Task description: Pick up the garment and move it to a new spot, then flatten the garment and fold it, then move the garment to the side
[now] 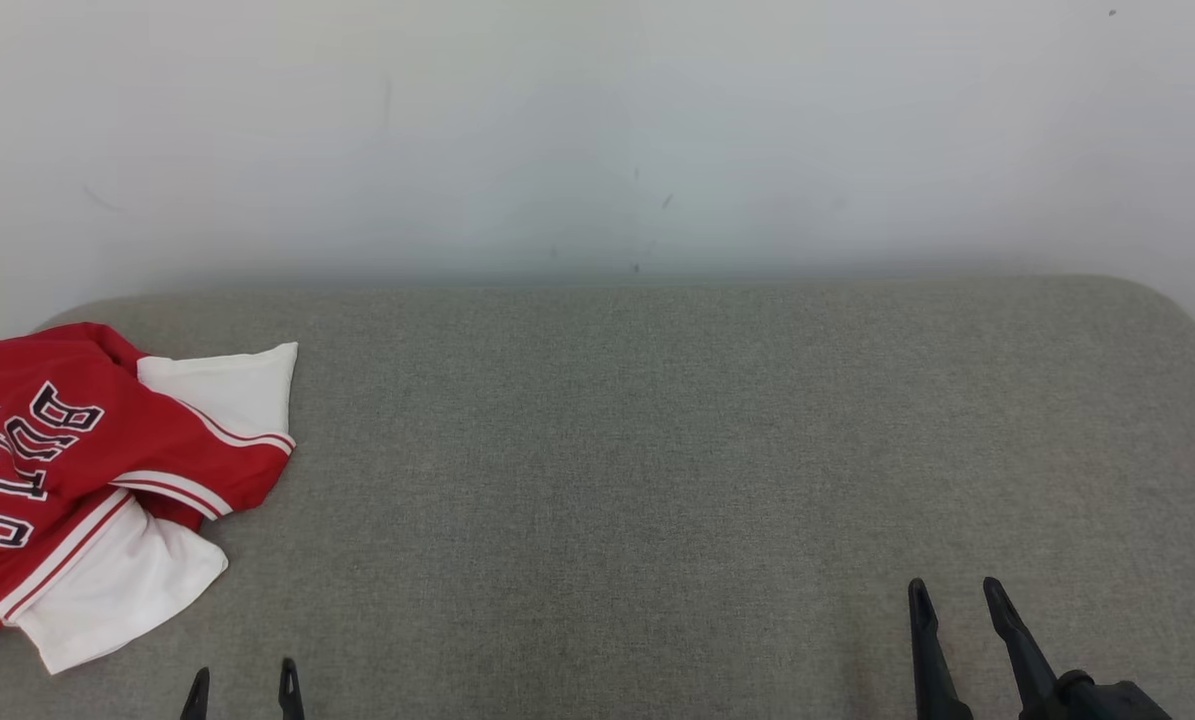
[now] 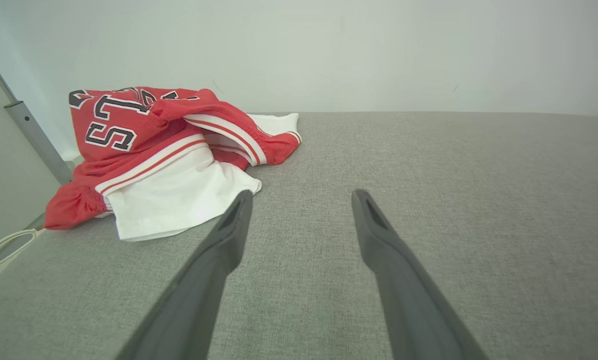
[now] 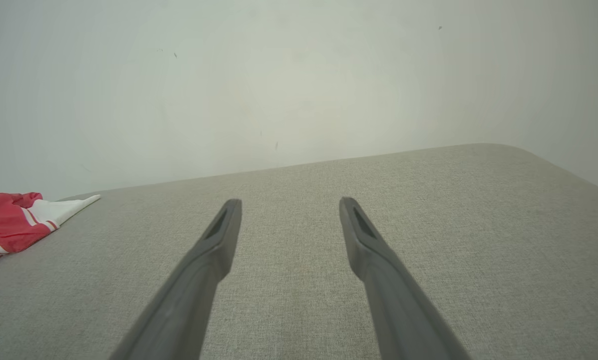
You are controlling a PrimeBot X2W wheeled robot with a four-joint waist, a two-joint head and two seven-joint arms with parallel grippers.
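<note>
A crumpled red-and-white garment (image 1: 87, 480) is seen at the far left of the grey padded surface (image 1: 657, 450), bunched against the edge near the pale wall (image 1: 597, 130). The left gripper (image 1: 243, 680) is held above the surface, short of the garment, its fingers spread and empty. The right gripper (image 1: 957, 595) is held well apart from the garment, at the lower right, and is likewise spread with nothing between its fingers.
</note>
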